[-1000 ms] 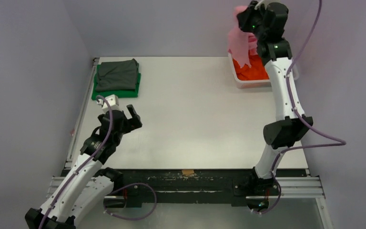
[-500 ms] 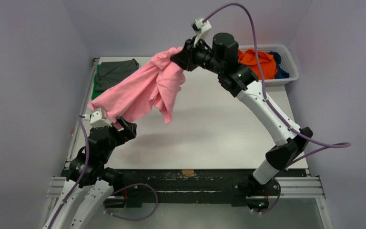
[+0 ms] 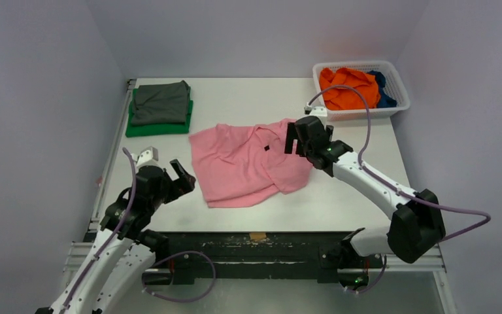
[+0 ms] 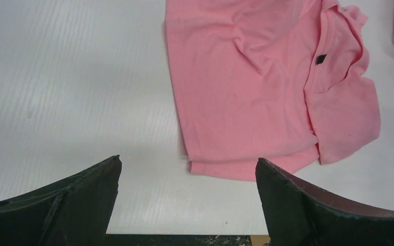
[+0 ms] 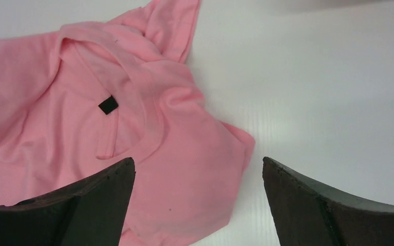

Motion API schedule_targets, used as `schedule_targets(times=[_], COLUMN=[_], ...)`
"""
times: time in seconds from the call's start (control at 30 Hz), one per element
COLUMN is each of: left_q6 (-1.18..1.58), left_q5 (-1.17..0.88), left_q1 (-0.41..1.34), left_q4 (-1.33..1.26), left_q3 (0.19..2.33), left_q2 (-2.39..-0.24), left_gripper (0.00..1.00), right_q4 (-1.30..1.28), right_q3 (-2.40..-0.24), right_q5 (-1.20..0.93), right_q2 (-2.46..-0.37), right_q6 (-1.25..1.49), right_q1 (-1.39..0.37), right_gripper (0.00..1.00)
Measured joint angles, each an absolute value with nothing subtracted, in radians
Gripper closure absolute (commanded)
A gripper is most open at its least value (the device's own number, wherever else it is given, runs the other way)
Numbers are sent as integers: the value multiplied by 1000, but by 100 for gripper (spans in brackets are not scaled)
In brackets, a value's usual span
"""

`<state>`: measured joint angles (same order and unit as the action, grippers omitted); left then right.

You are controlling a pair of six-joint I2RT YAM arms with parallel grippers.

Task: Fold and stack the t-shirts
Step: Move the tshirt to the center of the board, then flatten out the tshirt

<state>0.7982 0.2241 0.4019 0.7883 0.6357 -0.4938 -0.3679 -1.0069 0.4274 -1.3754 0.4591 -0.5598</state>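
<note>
The pink t-shirt lies loosely spread and wrinkled in the middle of the table, with its collar and black label facing up. My right gripper hangs open over the shirt's right side, with nothing between its fingers. Over bare table by the shirt's near-left hem, my left gripper is open and empty. A folded grey t-shirt rests on a folded green one at the back left. An orange t-shirt and a dark blue one sit in the basket.
The white mesh basket stands at the table's back right corner. Grey walls close in the left, back and right sides. The table's near edge runs just below my left gripper.
My right arm swung the pink shirt from above the basket across to the table's middle and let it go; its jaws went from shut to open. The left arm shifted slightly.
</note>
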Motion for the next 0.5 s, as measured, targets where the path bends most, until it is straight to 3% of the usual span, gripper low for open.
schedule_targets(times=[0.27, 0.5], left_q6=[801, 820], left_q5=[24, -94], left_q1=[404, 482], left_q4=[643, 574], left_q3=[509, 379], left_q2=[-707, -767], left_gripper=[4, 16], right_q4=[-365, -405], right_q3=[-833, -754], right_q5=[443, 360], right_q2=[-1145, -1219], right_q6=[561, 584], right_q1=[-584, -703], right_gripper=[12, 19])
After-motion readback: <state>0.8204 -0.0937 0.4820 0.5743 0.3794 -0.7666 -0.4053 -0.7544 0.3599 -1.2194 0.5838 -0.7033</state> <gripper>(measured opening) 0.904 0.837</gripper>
